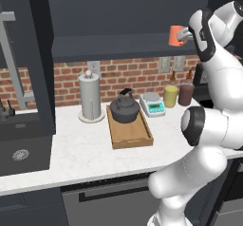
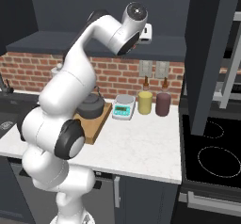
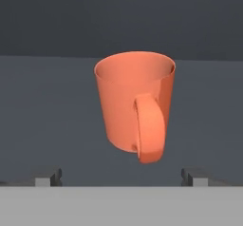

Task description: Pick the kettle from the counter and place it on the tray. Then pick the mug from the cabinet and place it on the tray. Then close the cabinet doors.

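From my remote seat, at the far left of the white marble-look table [image 1: 85,149] stands a tall grey paper-towel cylinder [image 1: 90,97] against the red brick wall. Just right of it lies the rectangular light-brown wooden tray [image 1: 130,136], and the squat dark grey kettle with an arched black handle [image 1: 125,107] sits on the tray's far end. Right of the tray is a small white-and-teal kitchen scale [image 1: 152,104], then a yellow-green squeeze bottle [image 1: 171,96] and, beside it, a dark maroon squeeze bottle [image 1: 185,95].

Above these, the dark navy-grey upper cabinet [image 1: 118,47] stands open, with one tall dark door [image 2: 209,53] swung out at the right. The small orange-red mug with a side handle [image 1: 177,35] stands upright on the cabinet shelf, towards its right side. My white arm reaches up to it. The two dark fingers [image 3: 46,177] are spread wide and grasp nothing; in the hand view the mug [image 3: 135,104] sits between and beyond them, its handle turned towards the camera, untouched.
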{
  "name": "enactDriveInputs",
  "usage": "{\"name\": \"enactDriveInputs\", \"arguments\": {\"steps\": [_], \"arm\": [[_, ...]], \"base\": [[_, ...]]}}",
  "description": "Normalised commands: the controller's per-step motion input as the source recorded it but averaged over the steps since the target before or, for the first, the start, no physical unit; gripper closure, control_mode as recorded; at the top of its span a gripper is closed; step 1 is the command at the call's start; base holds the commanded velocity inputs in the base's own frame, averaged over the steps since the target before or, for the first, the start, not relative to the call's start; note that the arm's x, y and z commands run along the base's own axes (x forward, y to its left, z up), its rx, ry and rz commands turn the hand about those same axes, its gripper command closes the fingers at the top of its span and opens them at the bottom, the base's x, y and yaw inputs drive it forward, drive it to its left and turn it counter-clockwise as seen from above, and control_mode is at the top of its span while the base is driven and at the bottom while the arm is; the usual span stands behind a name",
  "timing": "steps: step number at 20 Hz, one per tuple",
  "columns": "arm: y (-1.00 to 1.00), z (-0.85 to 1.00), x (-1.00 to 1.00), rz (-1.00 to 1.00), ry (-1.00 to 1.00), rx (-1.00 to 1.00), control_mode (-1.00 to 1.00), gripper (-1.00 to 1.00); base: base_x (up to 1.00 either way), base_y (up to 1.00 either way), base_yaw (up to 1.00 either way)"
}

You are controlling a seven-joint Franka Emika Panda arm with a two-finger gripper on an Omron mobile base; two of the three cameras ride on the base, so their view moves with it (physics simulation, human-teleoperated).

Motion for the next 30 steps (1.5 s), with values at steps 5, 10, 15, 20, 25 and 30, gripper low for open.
{"name": "enactDriveInputs", "arguments": {"steps": [5,10,15,20,25,30], "arm": [[0.0,-0.02,0.09,0.0,0.0,0.0,-1.0,-1.0],[-0.01,-0.04,0.13,0.0,0.0,0.0,-1.0,-1.0],[-0.02,-0.08,0.19,0.0,0.0,0.0,-1.0,-1.0],[-0.03,-0.03,0.13,0.0,0.0,0.0,-1.0,-1.0],[-0.04,0.0,0.09,0.01,0.0,0.0,-1.0,-1.0],[-0.01,-0.01,0.11,0.01,0.0,0.0,-1.0,-1.0]], "base": [[0.0,0.0,0.0],[0.0,0.0,0.0],[0.0,0.0,0.0],[0.0,0.0,0.0],[0.0,0.0,0.0],[0.0,0.0,0.0]]}}
